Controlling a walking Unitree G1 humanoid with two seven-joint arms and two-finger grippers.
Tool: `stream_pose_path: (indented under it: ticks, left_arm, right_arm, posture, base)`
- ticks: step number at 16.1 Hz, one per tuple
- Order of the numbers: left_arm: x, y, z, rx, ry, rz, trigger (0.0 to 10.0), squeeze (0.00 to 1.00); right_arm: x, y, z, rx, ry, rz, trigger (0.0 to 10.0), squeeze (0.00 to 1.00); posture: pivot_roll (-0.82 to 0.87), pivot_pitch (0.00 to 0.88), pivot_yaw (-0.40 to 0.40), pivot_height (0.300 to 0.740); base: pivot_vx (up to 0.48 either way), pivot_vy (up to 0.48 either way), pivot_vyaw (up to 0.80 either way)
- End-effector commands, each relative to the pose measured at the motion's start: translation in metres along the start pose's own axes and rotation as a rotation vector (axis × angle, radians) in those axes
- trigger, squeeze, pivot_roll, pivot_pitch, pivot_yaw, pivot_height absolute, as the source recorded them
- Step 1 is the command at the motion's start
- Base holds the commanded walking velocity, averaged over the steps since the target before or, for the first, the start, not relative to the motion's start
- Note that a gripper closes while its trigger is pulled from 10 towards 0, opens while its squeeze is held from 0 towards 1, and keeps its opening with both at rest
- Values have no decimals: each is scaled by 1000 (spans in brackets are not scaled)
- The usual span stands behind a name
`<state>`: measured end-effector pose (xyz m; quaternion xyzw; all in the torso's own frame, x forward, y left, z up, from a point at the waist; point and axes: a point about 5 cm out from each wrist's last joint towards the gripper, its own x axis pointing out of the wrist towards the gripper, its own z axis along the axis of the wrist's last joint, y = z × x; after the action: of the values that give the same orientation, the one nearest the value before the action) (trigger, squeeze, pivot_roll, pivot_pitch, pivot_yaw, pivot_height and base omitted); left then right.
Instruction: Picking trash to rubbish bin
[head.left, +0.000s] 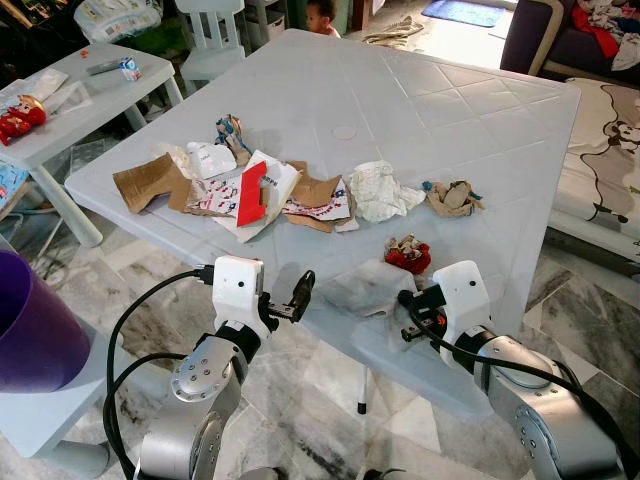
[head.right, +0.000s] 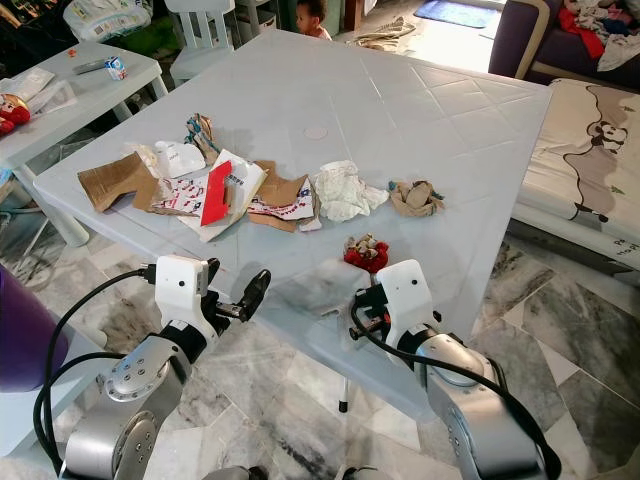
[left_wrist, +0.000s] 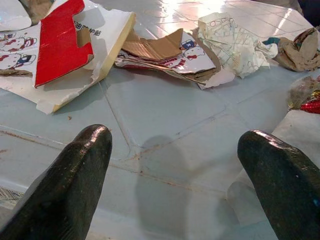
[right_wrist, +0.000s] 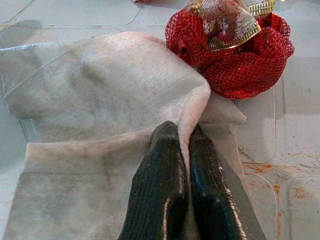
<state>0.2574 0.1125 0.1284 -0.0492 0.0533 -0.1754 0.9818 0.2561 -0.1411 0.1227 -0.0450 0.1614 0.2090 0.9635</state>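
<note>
Right wrist view shows the right gripper (right_wrist: 186, 150) with its two black fingers pressed together on a fold of the thin, translucent white tissue sheet (right_wrist: 100, 100) that lies flat at the near edge of the pale blue plastic table (head.left: 450, 130). Touching the sheet's far corner is a crumpled red mesh ball with gold-edged ribbon (right_wrist: 235, 50). Across the sheet, the left gripper (left_wrist: 175, 165) hovers just over the table edge, fingers spread wide and holding nothing. Beyond it lies a row of litter: a torn white and red printed carton (head.left: 250, 192), brown cardboard scraps (head.left: 145, 182), a crumpled white paper wad (head.left: 380, 190) and a small brown paper ball (head.left: 452, 197). Off the robot's left side, beside the table, stands a purple bin (head.left: 30, 330) on a low white surface.
</note>
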Motion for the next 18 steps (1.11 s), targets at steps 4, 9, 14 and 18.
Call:
stream_pose_path:
  ticks: [4, 9, 14, 18]
  left_arm:
    - [1, -2, -2, 12, 12, -15, 10000, 0]
    - [2, -2, -1, 13, 11, -20, 10000, 0]
    - [2, -3, -2, 11, 12, -22, 10000, 0]
    - [4, -3, -2, 14, 12, -21, 10000, 0]
  right_arm:
    - [0, -6, -21, 21, 101, -42, 10000, 0]
    - [0, -3, -21, 27, 92, -37, 10000, 0]
    - [-1, -3, -19, 33, 83, -34, 10000, 0]
    - [-1, 0, -10, 57, 17, -14, 10000, 0]
  posture:
    - [1, 148, 20, 740]
    - [-1, 152, 24, 740]
    - [-5, 154, 25, 740]
    - [-9, 153, 25, 740]
  base:
    - [0, 0, 0]
    - [0, 0, 0]
    - [0, 0, 0]
    - [0, 0, 0]
